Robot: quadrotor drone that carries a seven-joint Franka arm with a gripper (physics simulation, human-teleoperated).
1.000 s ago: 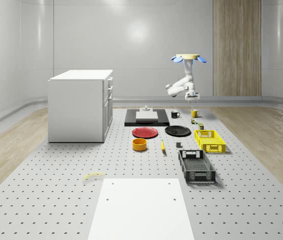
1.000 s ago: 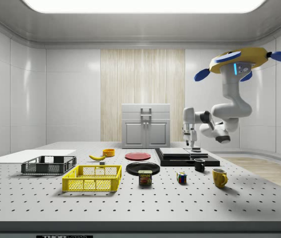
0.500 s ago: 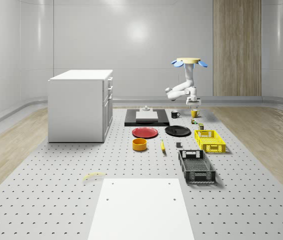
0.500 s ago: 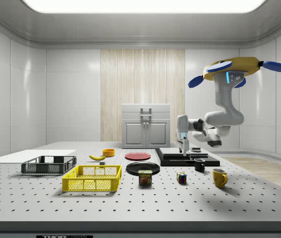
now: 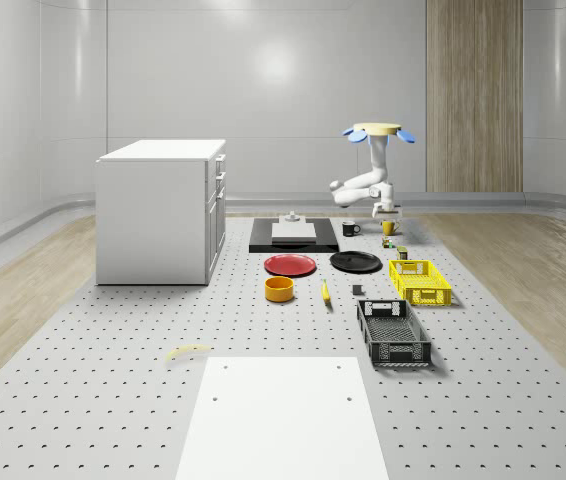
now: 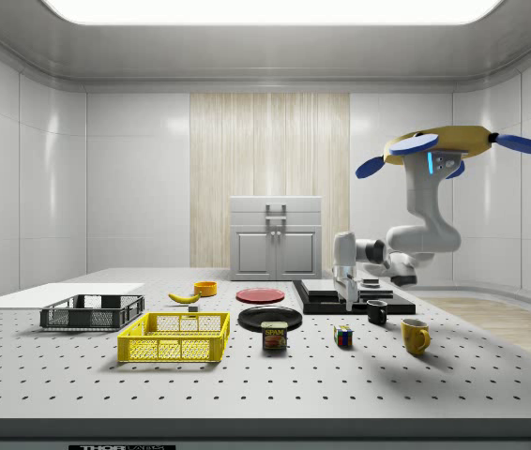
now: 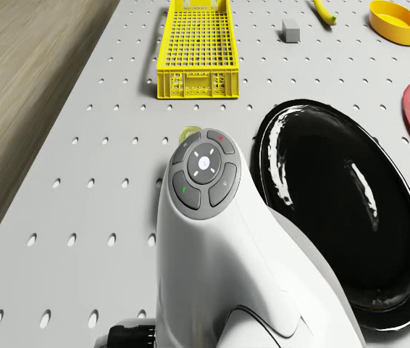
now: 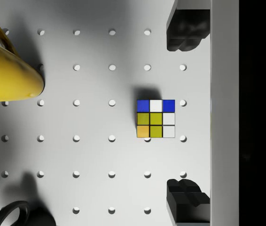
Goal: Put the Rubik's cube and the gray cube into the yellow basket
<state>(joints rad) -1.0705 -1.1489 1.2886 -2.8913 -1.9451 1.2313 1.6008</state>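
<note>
While the drone (image 6: 450,147) hovers, two spread fingers (image 8: 188,29) flank one Rubik's cube (image 8: 156,118) beside two mugs (image 8: 6,66)

drone (image 6: 444,150) hovers over bench (image 6: 247,394) | gripper (image 6: 348,298) above puzzle cube (image 6: 342,337) | cube between can (image 6: 274,336) and mug (image 6: 415,336) | basket (image 6: 174,337) beyond can

I see the Rubik's cube (image 8: 155,118) flat on the perforated bench (image 8: 95,141), just right of centre in the wrist frame, its top face blue, white, olive-yellow and orange. In the side frame it sits low, right of centre (image 6: 343,337). The gray cube (image 7: 290,29) lies in the drone frame's upper middle, apart from the yellow basket (image 7: 195,51), an open mesh crate resting upright.
</note>
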